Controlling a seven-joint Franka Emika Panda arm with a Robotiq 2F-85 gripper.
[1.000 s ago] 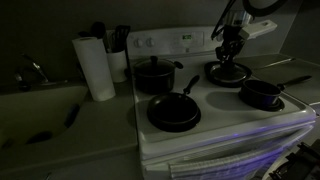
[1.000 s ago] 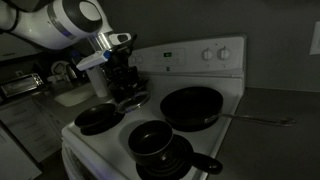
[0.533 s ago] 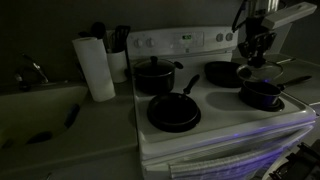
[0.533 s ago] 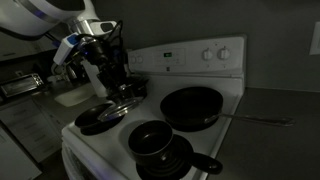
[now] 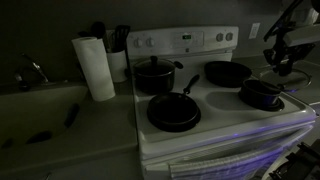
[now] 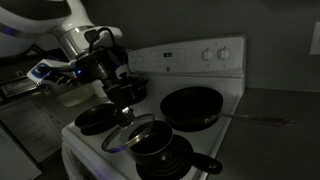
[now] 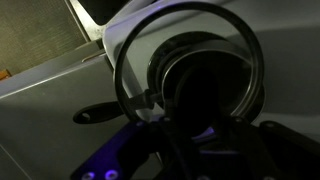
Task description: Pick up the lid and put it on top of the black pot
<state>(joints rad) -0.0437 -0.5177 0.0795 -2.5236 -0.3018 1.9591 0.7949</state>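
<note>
Status: pickup done, placement left. Robotiq gripper (image 6: 122, 98) is clamped on the dark centre knob of the small round pale grey glassy lid (image 6: 130, 132). Jaws look closed down onto the knob, as far as the dim wrist view lets us tell. Lid hangs tilted in the air, clear of the white stove (image 5: 225, 115). It sits at roughly 10 o'clock of the small deep black saucepan (image 6: 158, 147), its edge over the rim in that exterior view, not seated. We judge what's left: centre over the pan, level the lid, lower, release.

Around:
- wide shallow black frying pan (image 6: 192, 105) at the saucepan's 1 o'clock
- larger black two-handled pot (image 5: 155, 75) and white paper towel roll (image 5: 97, 67), well apart

Nothing blocks the drop; the saucepan's long handle (image 6: 205, 162) points to 4 o'clock, off our path
</note>
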